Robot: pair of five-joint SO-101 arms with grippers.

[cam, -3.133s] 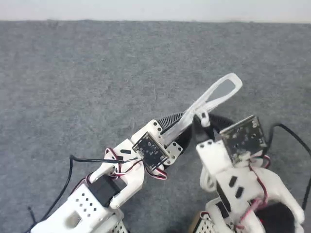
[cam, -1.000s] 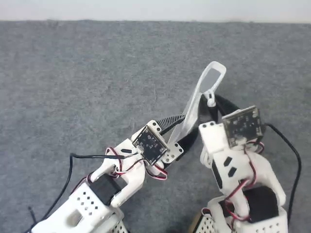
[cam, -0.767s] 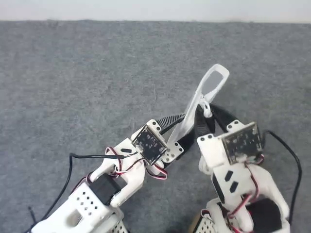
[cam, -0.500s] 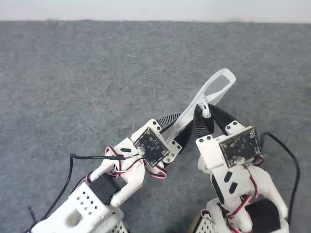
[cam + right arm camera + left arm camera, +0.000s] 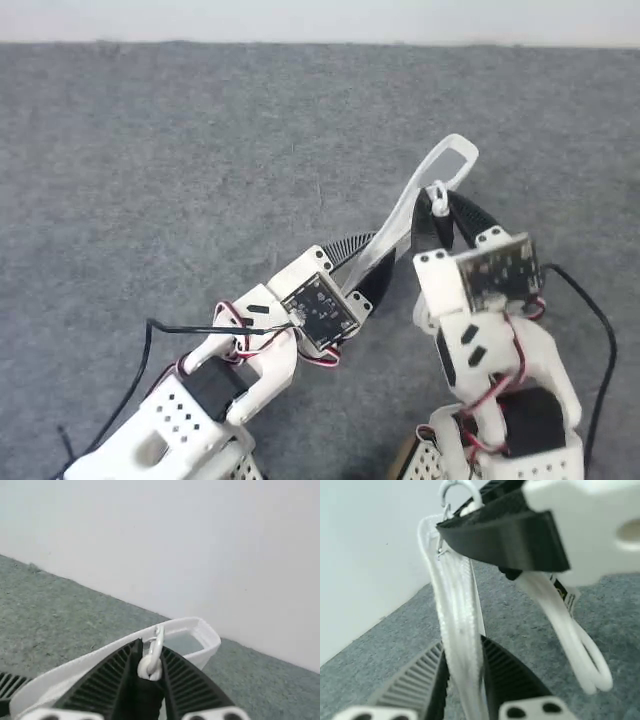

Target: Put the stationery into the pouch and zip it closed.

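Observation:
A clear, white-edged pouch [image 5: 412, 205] is held off the table, slanting up toward the far right. My left gripper [image 5: 368, 272] is shut on its lower end; in the left wrist view the pouch edge [image 5: 461, 630] runs up between the black fingers [image 5: 506, 676]. My right gripper [image 5: 440, 208] is shut on the zipper pull [image 5: 437, 191] near the pouch's far end. The right wrist view shows the white pull [image 5: 151, 656] pinched in my right gripper [image 5: 150, 651], with the pouch's end [image 5: 192, 639] just beyond. What is inside the pouch cannot be made out.
Grey carpet-like table surface [image 5: 180, 150] lies open to the left and far side. A pale wall [image 5: 320, 18] runs along the far edge. Black cables [image 5: 150, 345] trail by the arms' bases. A white loop [image 5: 575, 645] hangs beside the right gripper's finger [image 5: 505, 535].
My right gripper has slid with the zipper pull along the pouch toward its far end. The pouch has swung a little more upright. The left gripper keeps its hold.

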